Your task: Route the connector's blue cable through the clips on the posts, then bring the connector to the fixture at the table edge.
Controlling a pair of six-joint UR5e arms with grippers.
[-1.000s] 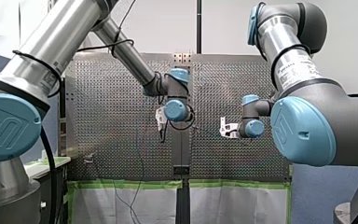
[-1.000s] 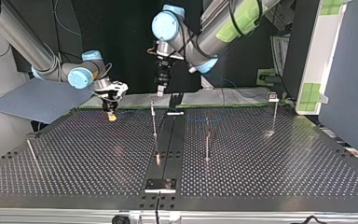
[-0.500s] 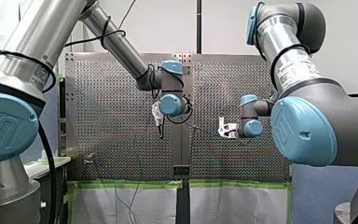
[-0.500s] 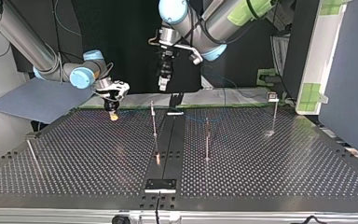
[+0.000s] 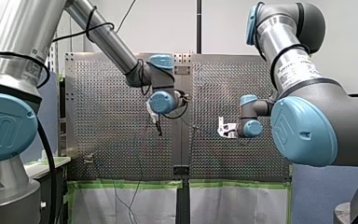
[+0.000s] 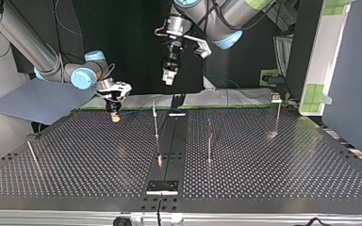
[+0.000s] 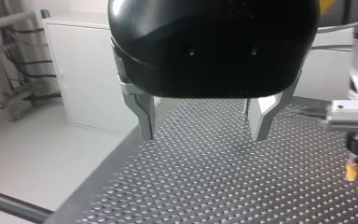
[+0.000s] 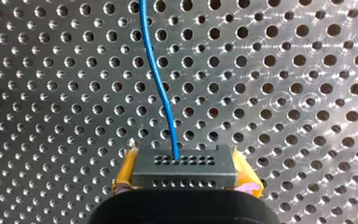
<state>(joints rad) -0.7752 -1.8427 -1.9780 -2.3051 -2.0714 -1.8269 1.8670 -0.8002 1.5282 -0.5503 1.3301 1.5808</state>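
Sitting pinched in my right gripper (image 8: 185, 182), the connector (image 8: 184, 168) trails its blue cable (image 8: 161, 88) ahead. My left gripper (image 7: 203, 133) gapes wide, empty.

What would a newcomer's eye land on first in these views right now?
Probably the thin blue cable hanging in front of the perforated metal panel into the dark grey rectangular connector, which my right gripper clamps between yellow pads, low at the top view's left. Next, my left gripper, black with metal fingers, hangs open and empty high near the top view's middle, above slim metal posts sticking out from the upright panel.
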